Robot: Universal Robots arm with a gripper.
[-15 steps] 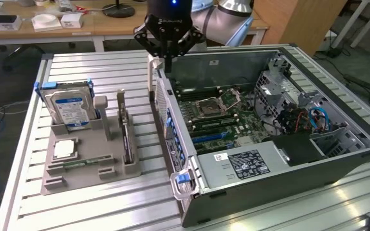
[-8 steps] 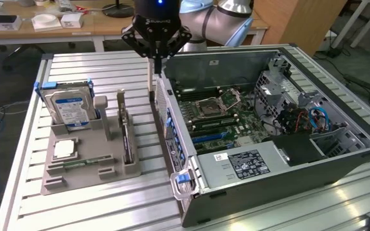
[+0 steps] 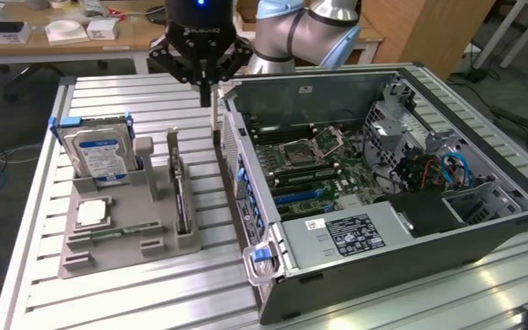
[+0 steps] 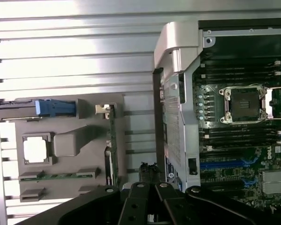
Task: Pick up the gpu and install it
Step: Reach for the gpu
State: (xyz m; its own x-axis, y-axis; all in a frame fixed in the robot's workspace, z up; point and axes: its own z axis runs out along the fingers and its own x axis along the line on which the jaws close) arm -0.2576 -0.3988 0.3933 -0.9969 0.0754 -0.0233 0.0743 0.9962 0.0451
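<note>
Currently the claw is seen with its fingers pressed together on nothing, hung over the gap between the grey holder and the near wall of the open computer case. The graphics card is stood on edge in a slot of that holder, on the side nearest the case, untouched and apart from the claw. Trouble is judged likely if the claw is lowered as it is. Pressed together, it could not straddle the thin card and would be driven onto the card's top edge or onto the case wall beside it, so the card could be tipped or cracked in its slot. "ROBOTIQ" is printed on the claw's body. A blue-and-white sticker is carried by the hard drive and a dark label is fixed inside the case, but their print cannot be read.
</note>
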